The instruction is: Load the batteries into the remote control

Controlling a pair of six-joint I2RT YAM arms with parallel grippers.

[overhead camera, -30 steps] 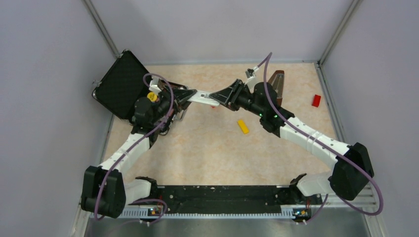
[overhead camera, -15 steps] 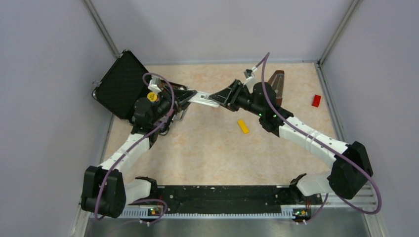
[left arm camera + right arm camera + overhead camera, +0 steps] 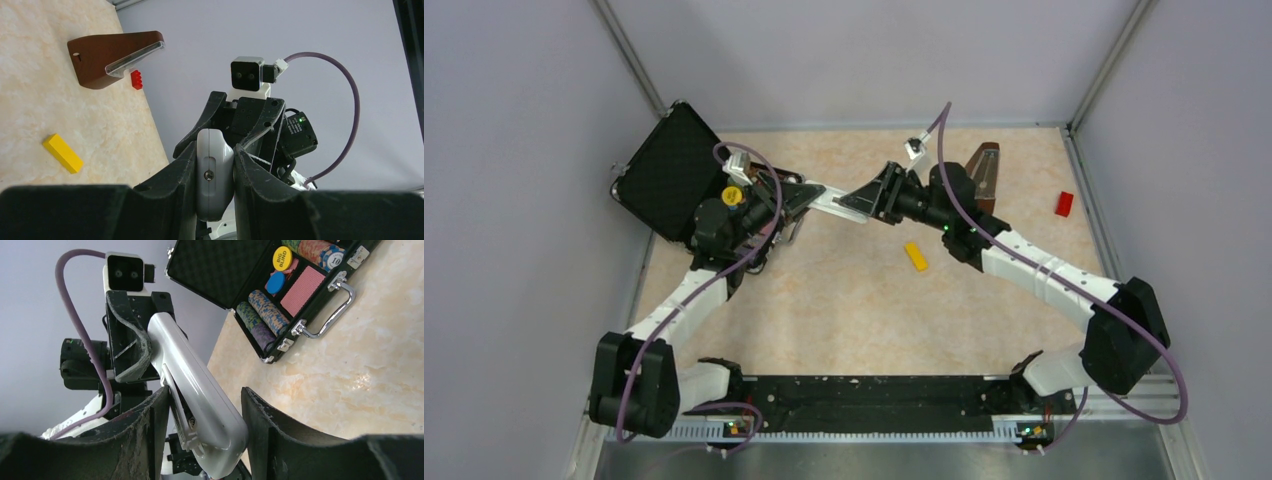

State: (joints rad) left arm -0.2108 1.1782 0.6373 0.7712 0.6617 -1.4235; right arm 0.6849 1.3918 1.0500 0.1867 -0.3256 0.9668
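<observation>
Behind and beside our left pincer (image 3: 809,196) lies an open black case (image 3: 669,170) with chips and cards in its tray. The left pincer is closed narrow on the remote control (image 3: 836,204). Both its pads press on one end of the white bar, which juts out past the fingertips toward the other arm. Our right pincer (image 3: 856,200) faces it from the opposite side, with its jaws parted around the remote's far end. From the right wrist we see a gap between the bar and one finger (image 3: 260,420), so this pincer grips nothing. On the near side of the right pincer, a yellow block (image 3: 915,255) rests on the table. Behind that pincer stands a brown wedge-shaped piece (image 3: 984,168), and well off to its right lies a red block (image 3: 1064,203).
</observation>
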